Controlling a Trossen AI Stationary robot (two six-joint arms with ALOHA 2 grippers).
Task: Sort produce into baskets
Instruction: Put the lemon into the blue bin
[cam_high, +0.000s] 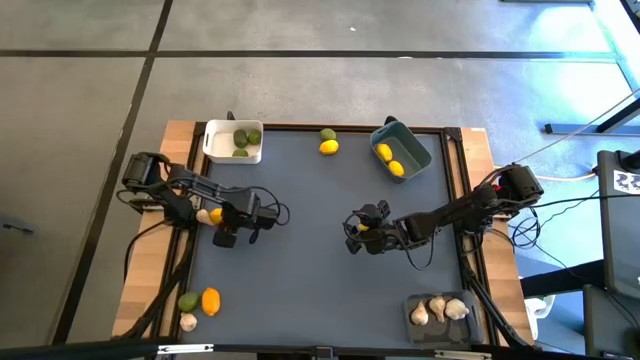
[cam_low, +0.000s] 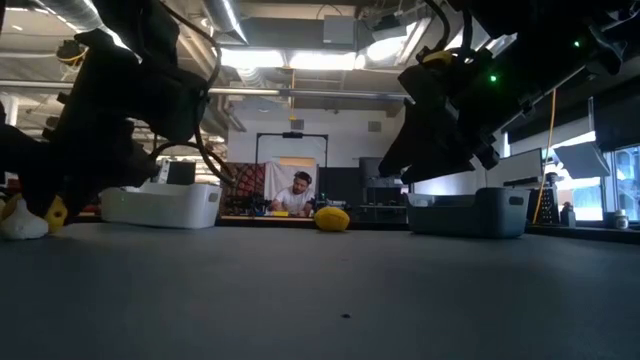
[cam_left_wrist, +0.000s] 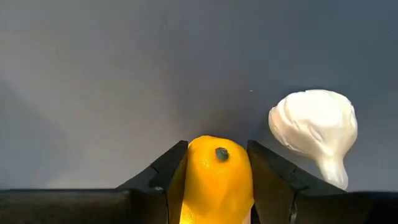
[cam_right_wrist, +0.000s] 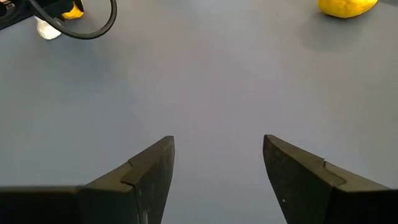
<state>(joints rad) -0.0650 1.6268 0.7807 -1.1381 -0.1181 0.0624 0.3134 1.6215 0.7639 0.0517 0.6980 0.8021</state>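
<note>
My left gripper (cam_high: 214, 216) stands at the table's left middle, shut on a yellow lemon (cam_left_wrist: 214, 180). A garlic bulb (cam_left_wrist: 314, 134) lies on the mat right beside the lemon. My right gripper (cam_right_wrist: 217, 146) is open and empty, above the bare mat at the centre right (cam_high: 353, 228). The white basket (cam_high: 233, 141) holds green fruits. The blue-grey basket (cam_high: 400, 150) holds two lemons. The clear basket (cam_high: 438, 312) holds garlic bulbs. My left gripper pinches the lemon's two sides (cam_left_wrist: 186, 177) between its two fingers, coming from above. The lemon's stem end (cam_left_wrist: 221, 154) faces away from the wrist. In the low view the lemon (cam_low: 55, 212) sits at mat height; whether it is lifted clear, I cannot tell.
A green fruit (cam_high: 328, 134) and a lemon (cam_high: 328, 147) lie at the far edge between the baskets. A green fruit (cam_high: 188, 301), an orange lemon (cam_high: 210, 301) and a garlic bulb (cam_high: 188, 321) lie at the near left corner. The mat's middle is open.
</note>
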